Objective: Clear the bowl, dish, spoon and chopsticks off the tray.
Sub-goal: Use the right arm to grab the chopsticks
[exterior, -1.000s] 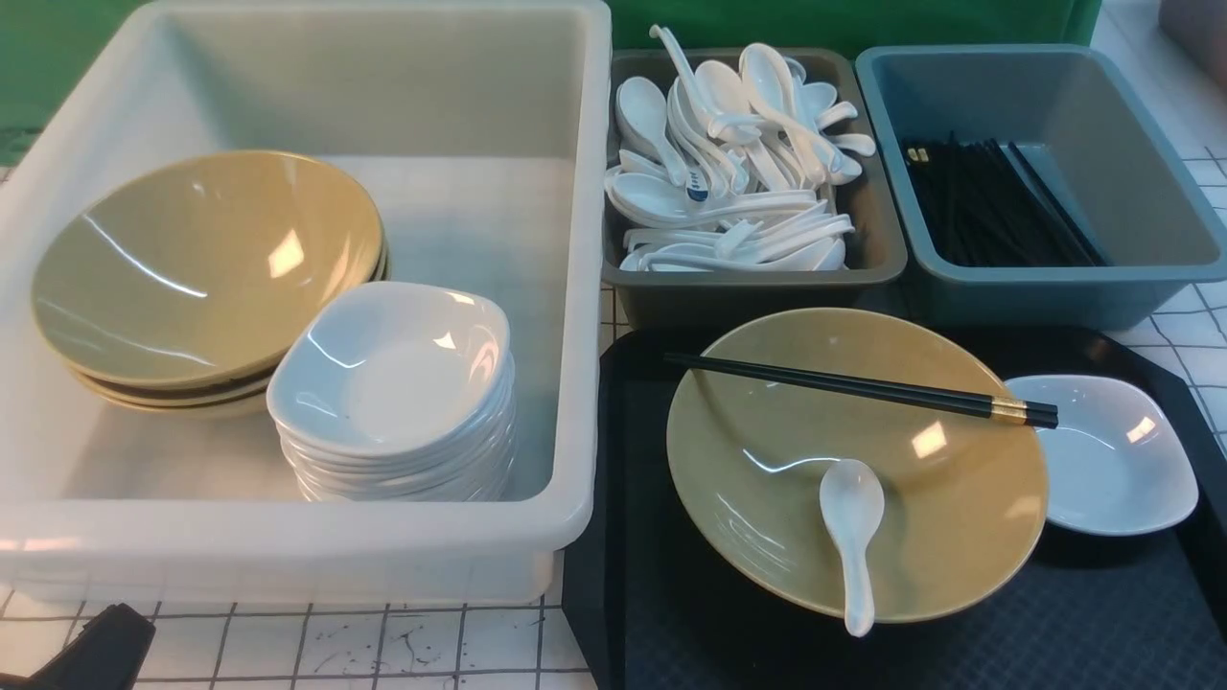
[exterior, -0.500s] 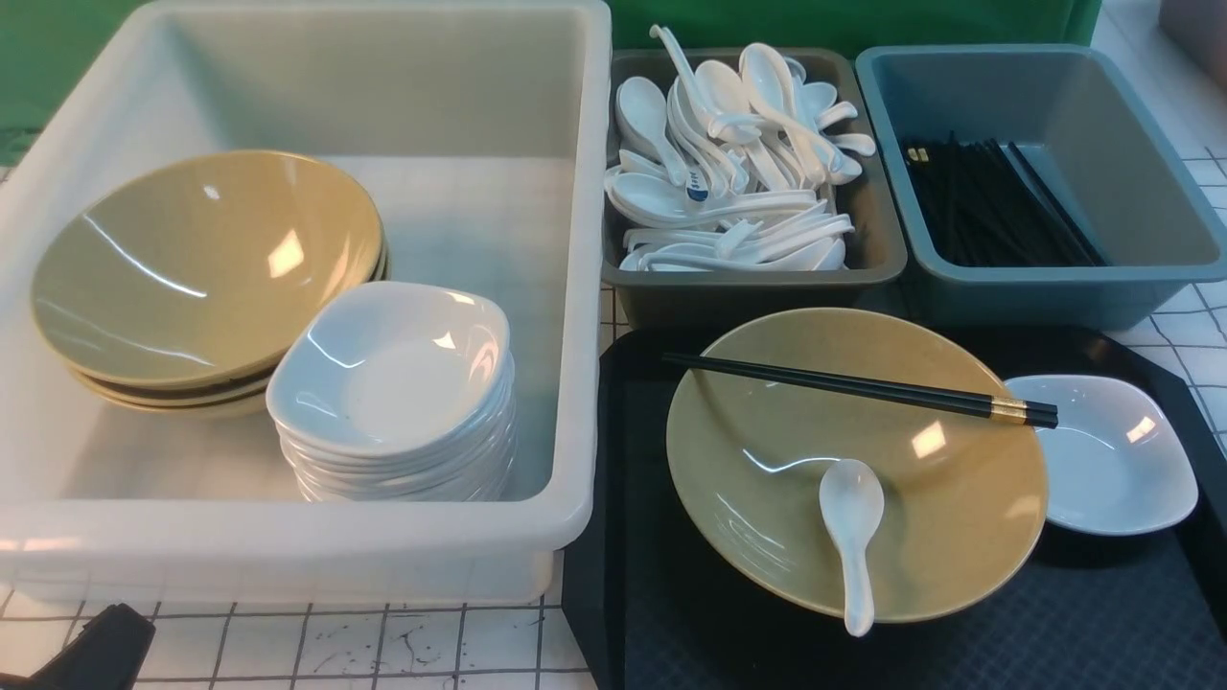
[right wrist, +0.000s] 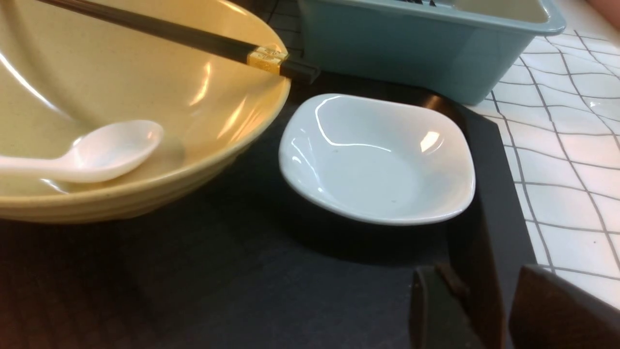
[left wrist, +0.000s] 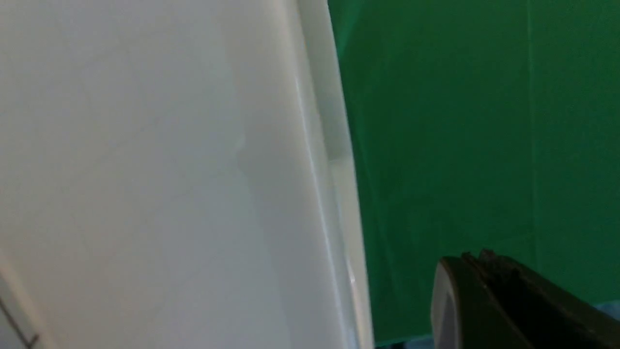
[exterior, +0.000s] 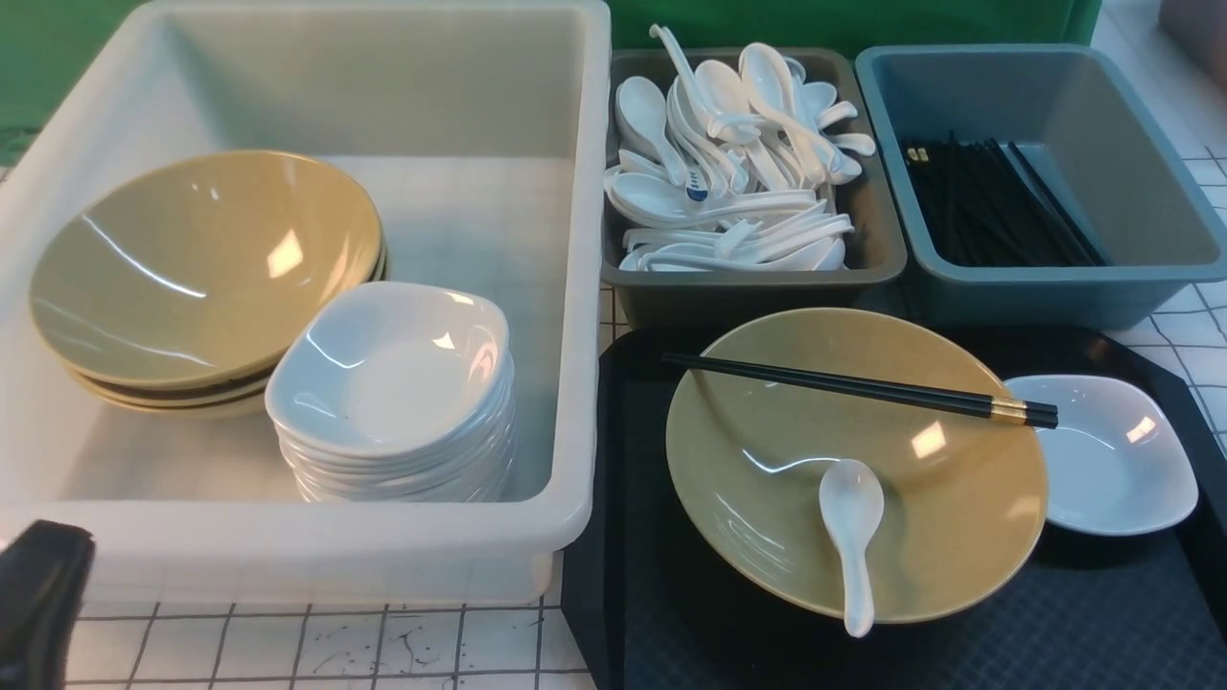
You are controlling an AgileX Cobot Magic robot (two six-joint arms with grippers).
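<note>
Front view.
- Large black rectangular plastic tray (exterior: 633, 537) at lower right of frame, on the white gridded counter (exterior: 335, 652).
- Wide glossy olive-tan conical bowl (exterior: 959, 517) sits mid-tray.
- Pair of thin black chopsticks (exterior: 863, 388) with gold bands lies across the bowl's rim, banded ends to the right.
- Glossy white Chinese soup spoon (exterior: 850, 508): scoop inside the bowl, handle over the near rim.
- Small white rounded-square dish (exterior: 1102, 470) on the tray, just right of the bowl.
- Big white plastic tub (exterior: 288, 551) at left holds stacked tan bowls (exterior: 192, 268) and stacked white dishes (exterior: 393, 383).
- Upper right: grey bin (exterior: 748, 297) of white spoons, blue bin (exterior: 1035, 292) of black chopsticks.
- Dark left pincer (exterior: 38, 594) at lower left corner, in front of the tub.

Left wrist view.
- Tub wall fills the left, green backdrop (left wrist: 460, 121) the right.
- Pincer fingers at lower right pressed together, nothing between them.

Right wrist view.
- Right pincer (right wrist: 479, 281) at bottom right, over the tray's edge near the dish.
- Fingers stand partly apart, holding nothing.
</note>
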